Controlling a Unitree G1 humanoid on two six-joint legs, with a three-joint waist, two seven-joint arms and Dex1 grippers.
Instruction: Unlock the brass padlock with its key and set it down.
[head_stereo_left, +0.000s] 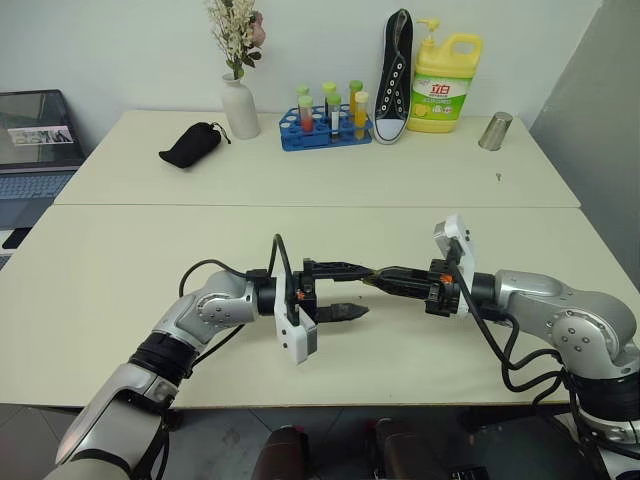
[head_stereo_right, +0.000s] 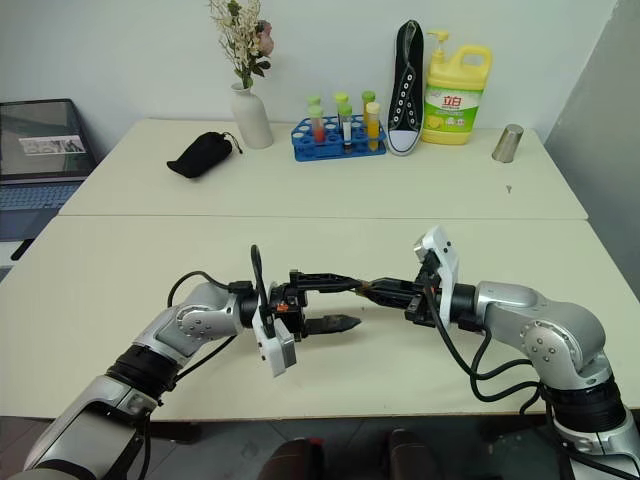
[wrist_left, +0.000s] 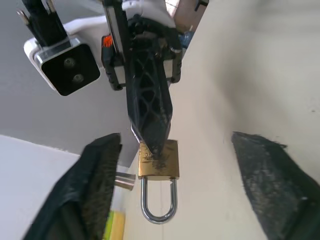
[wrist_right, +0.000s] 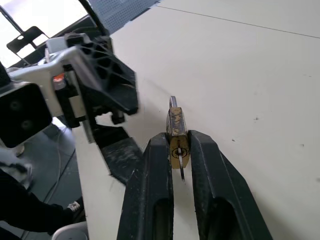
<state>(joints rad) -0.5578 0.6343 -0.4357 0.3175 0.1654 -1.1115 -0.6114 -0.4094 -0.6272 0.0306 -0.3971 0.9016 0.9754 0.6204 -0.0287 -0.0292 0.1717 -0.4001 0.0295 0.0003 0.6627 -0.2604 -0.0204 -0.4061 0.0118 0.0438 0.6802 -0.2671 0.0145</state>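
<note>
**Padlock pinched by the right gripper, left gripper spread wide beside it**

**Head views.** The 2 arms meet above the near table. The right gripper points toward the left one and is closed on the brass padlock, holding it in the air rather than resting it on the surface; this probably keeps the shackle within reach of the other hand. The left gripper has its 2 fingers far apart and grasps nothing. On the far table stand a vase of flowers, a black pouch, a rack of tubes, a sneaker, a yellow bottle and a metal cup. A laptop sits to the left, before a plain pale wall.

**Left wrist view.** The padlock hangs from the right gripper's tip, shackle away from it and seemingly shut, between the left fingers but touching neither.

**Right wrist view.** The 2 fingers clamp the lock body by its sides. The key sits in the keyhole, facing the camera; judging from this, gripping the shackle with the left hand is the next step.
</note>
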